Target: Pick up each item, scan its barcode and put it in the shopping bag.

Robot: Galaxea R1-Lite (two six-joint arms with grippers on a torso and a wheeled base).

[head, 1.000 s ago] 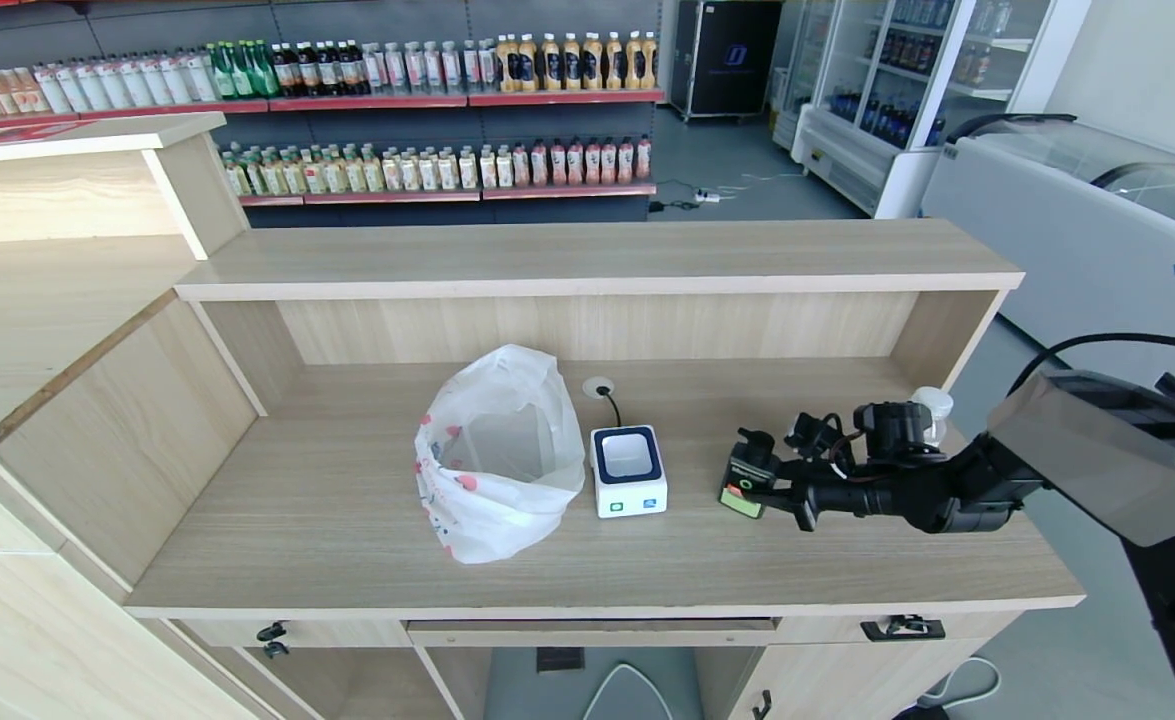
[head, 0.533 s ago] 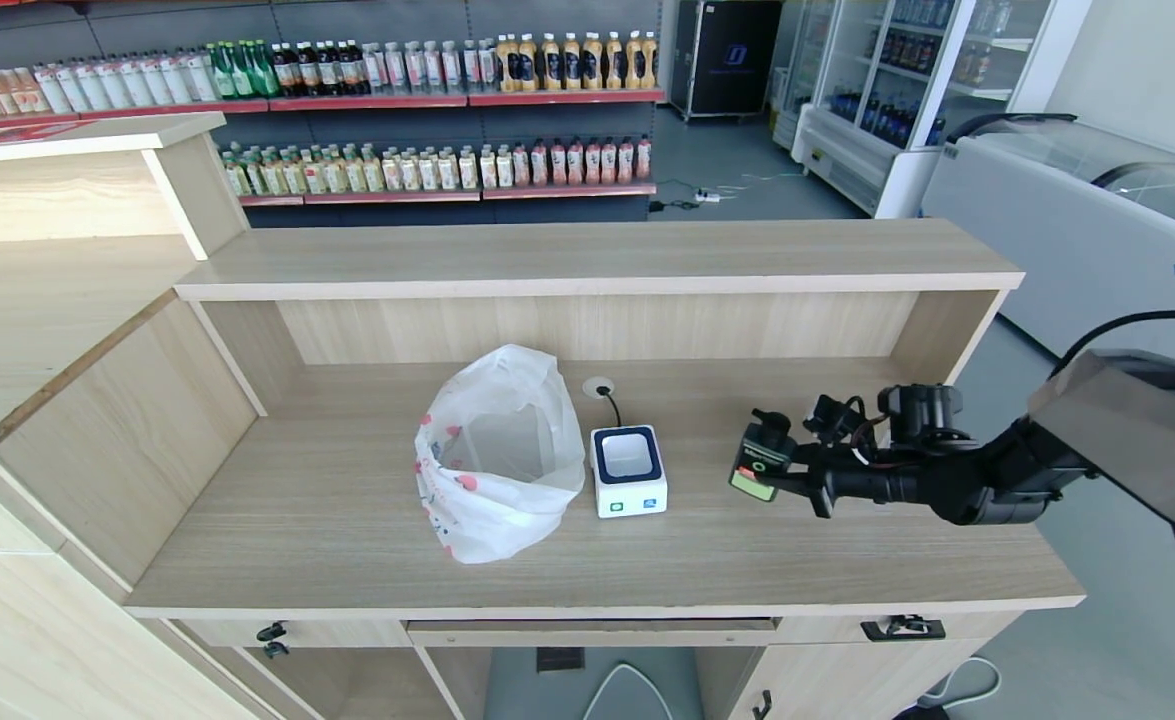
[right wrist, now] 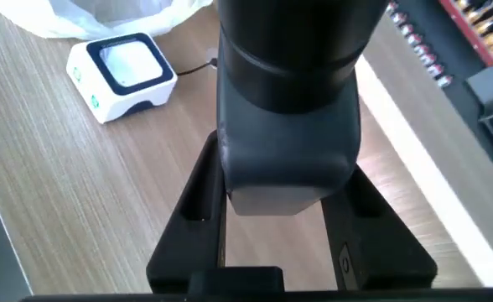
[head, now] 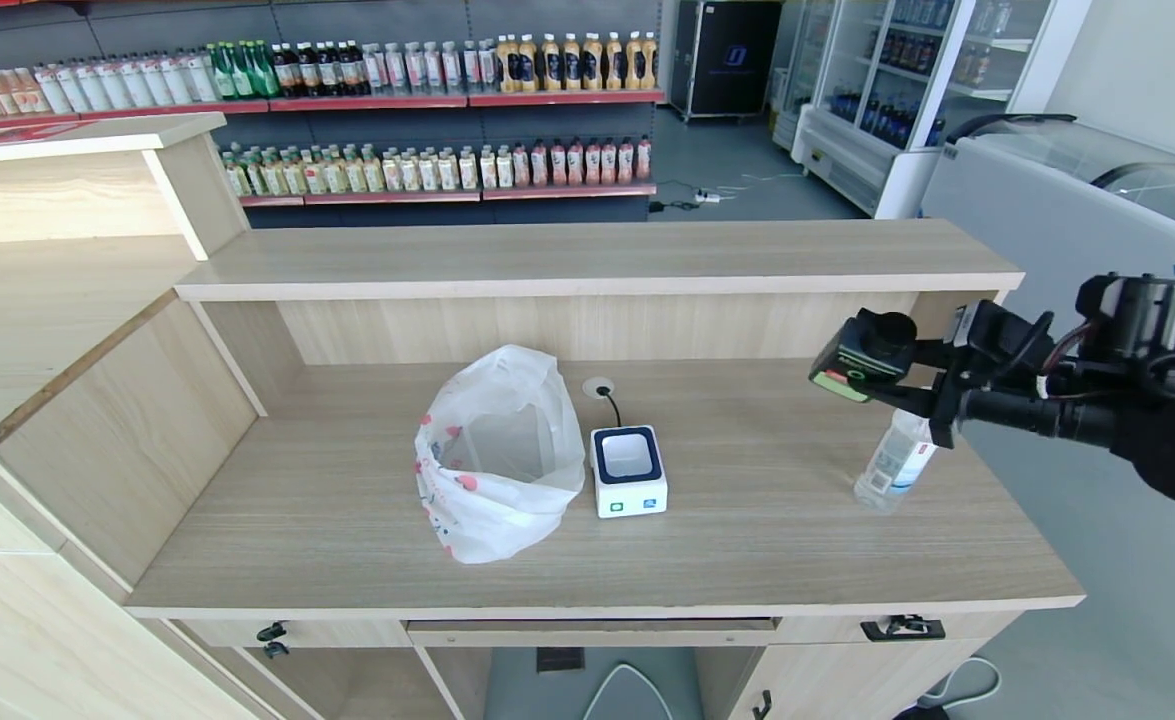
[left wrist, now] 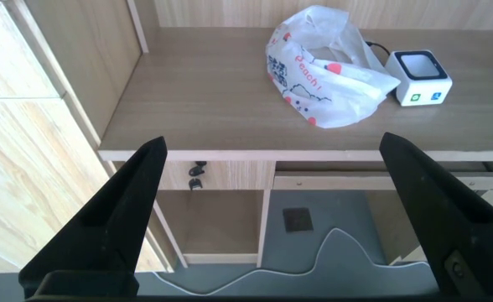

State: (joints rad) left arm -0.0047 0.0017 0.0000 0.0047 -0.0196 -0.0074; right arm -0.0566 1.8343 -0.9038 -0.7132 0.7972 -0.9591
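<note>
Slippage is to be feared: the right gripper [head: 895, 368] is clamped on a small dark bottle with green-and-red label [head: 855, 362], held high over the right end of the pale wooden counter [head: 747, 560]. The clear plastic bottle [head: 892, 468] standing just beneath could be toppled on descent. The white square barcode scanner [head: 627, 470] and white plastic shopping bag [head: 497, 450] lie well left. The left gripper [left wrist: 273, 147] is spread apart, nothing held.

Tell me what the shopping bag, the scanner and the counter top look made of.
Shopping bag: thin plastic film, white and semi-translucent, crinkled and slumping.
Scanner: hard moulded plastic, smooth white shell; its dark-framed glossy window is probably glass or clear plastic.
Counter top: pale matt wood-grain board, possibly laminate, given the even grain.
</note>
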